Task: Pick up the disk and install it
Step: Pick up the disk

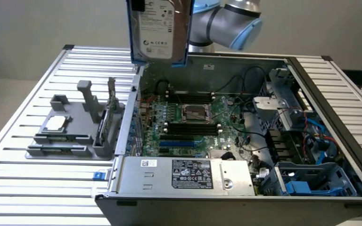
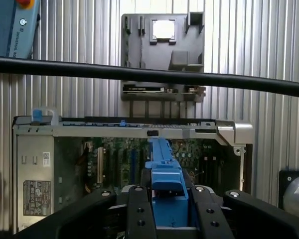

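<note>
Disk (image 1: 158,30), white label, upright in tool (image 2: 168,193)

Slatted metal table (image 1: 17,183), 1 pc. On it: open PC case (image 1: 231,211); grey parts fixture (image 1: 61,141) just beside, ext. view's left.

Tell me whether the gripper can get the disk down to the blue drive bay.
Probably yes: the gripper holds the disk above the open case, and nothing covers the bay.
</note>
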You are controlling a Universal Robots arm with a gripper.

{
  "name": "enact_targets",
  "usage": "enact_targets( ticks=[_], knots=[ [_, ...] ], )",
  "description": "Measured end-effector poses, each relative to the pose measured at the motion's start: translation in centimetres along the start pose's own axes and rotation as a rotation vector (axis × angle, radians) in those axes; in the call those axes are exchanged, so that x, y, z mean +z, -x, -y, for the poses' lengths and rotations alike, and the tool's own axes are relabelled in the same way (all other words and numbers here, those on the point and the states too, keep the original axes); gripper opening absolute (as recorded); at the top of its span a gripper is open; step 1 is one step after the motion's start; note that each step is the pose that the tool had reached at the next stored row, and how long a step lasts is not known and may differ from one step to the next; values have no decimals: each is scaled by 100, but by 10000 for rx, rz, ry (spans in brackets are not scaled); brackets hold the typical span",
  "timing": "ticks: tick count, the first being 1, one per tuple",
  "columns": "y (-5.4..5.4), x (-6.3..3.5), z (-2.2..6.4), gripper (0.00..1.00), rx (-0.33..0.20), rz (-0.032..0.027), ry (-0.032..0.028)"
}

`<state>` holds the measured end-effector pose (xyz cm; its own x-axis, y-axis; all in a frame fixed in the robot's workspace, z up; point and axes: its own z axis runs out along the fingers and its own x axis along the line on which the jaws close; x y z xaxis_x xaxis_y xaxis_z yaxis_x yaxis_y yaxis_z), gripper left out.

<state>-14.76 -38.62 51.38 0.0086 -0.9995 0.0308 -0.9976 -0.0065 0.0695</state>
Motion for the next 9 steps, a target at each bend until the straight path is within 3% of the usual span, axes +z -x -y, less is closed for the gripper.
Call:
enact_targets(
  ticks=[6,9],
  knots=[
    [-147,-9,116,33,-2,20,51],
    [-217,-14,218,33,-3,22,77]
  ],
)
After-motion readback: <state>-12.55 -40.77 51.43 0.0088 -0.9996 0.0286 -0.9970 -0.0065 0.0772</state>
